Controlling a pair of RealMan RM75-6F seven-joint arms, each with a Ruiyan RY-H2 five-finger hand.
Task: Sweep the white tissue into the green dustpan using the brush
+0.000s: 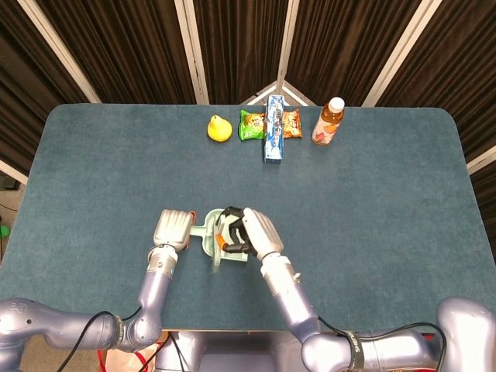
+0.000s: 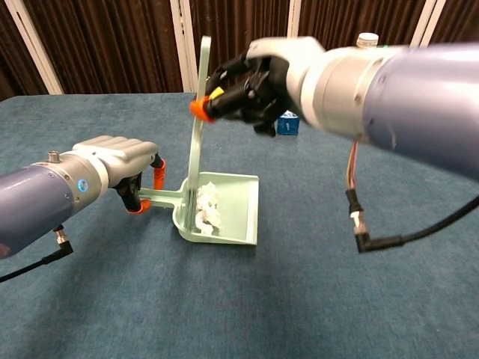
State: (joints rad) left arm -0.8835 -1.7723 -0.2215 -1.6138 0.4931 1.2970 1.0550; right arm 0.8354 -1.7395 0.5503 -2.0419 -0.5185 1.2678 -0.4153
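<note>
Head view, low centre of frame: left hand (image 1: 173,229) wrapped round the handle of the green dustpan (image 1: 211,237), fingers closed over it. Right hand (image 1: 249,231) directly over the pan, curled round the brush (image 1: 222,249), hiding most of the pan floor and all of the tissue. Along the upper centre edge of the table (image 1: 387,217): a pear (image 1: 218,129), snack packets (image 1: 251,124), a blue carton (image 1: 273,137) and a bottle (image 1: 328,122), well apart from the work.

Chest view: left hand (image 2: 123,164) at middle left, gripping the green pan handle. Right hand (image 2: 254,78) at upper centre, clenched on the brush (image 2: 198,134) partway up its green handle; brush upright, bristles down inside the green dustpan (image 2: 236,213). White tissue (image 2: 206,212) crumpled against the pan's back wall, just beside the bristles, apparently all inside.

Likely handling: tissue very light, soft and easily crushed, prone to cling to bristles or drift out on a quick lift. Best not pinched at all; moved only by gentle bristle contact. Pan thin, stiff plastic, light enough to tip, so held firmly by the handle and kept level. Brush best gripped where it is now, on the handle.
</note>
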